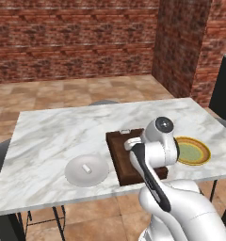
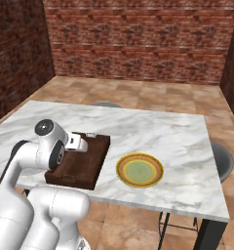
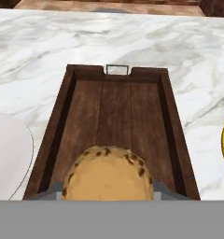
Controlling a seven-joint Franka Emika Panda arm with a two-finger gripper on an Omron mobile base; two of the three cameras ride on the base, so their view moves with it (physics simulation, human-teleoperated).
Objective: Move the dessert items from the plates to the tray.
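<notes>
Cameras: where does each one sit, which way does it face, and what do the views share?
Left base view: behind the arm on its left, looking forward and down at the marble table; white arm at lower right covers part of the wooden tray.
Right base view: behind on the right, same table; arm at lower left.
Hand view: on the hand, looking along the tool at the tray; the cookie sits between its tips.
Shared: tray, yellow-rimmed plate, table.

Arm: bent forward, elbow raised, hand pointing down above the tray [image 1: 119,155]; gripper [image 3: 108,193]: closed on the cookie [image 3: 107,172]
</notes>
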